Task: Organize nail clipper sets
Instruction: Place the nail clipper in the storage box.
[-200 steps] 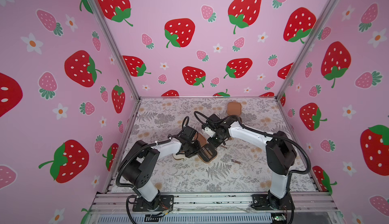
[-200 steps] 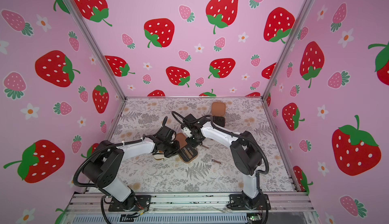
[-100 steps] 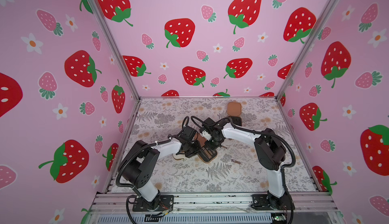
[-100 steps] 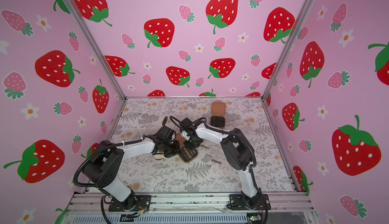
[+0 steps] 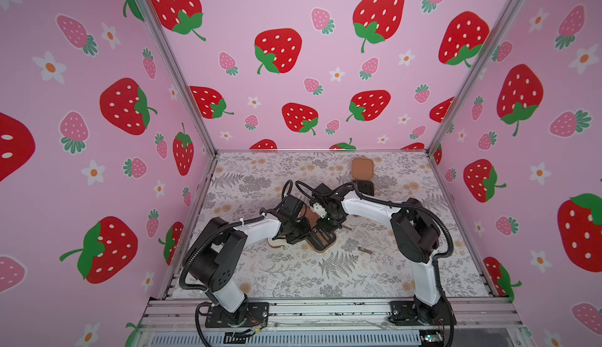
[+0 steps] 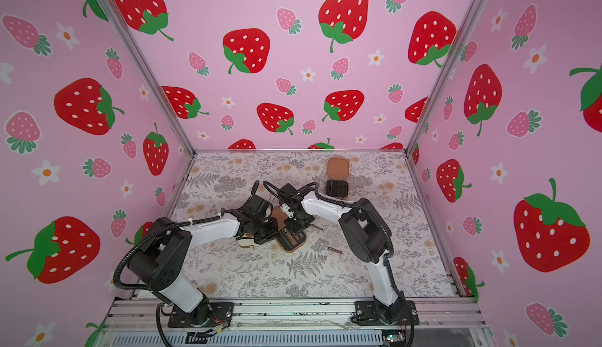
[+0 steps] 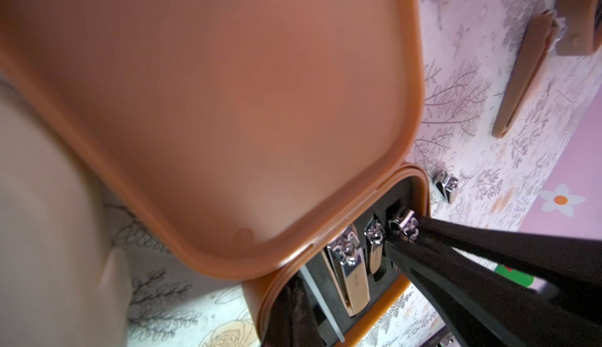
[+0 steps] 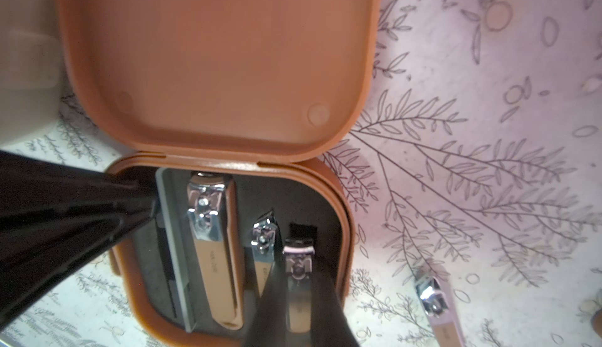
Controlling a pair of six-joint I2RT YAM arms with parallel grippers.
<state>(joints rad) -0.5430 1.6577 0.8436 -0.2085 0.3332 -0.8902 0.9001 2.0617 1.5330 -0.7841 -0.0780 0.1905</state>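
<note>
Mid-table, an open brown case (image 8: pixel 343 218) is lying with its lid (image 8: pixel 211 52) standing up at its far side. The right gripper (image 8: pixel 297 264) is pinching a small clipper (image 8: pixel 298 309) over the rightmost slot (image 8: pixel 303 229), the only one showing empty. The left gripper (image 8: pixel 151 205), pressed together, is resting its tip on the case's left inner edge beside the file (image 8: pixel 174 247), seemingly bracing it. To seat it well, the clipper should be running parallel to its neighbour (image 8: pixel 262 241), going down untilted, and being released only once flush. A spare clipper (image 8: pixel 438 306) is lying near, right of the case.
</note>
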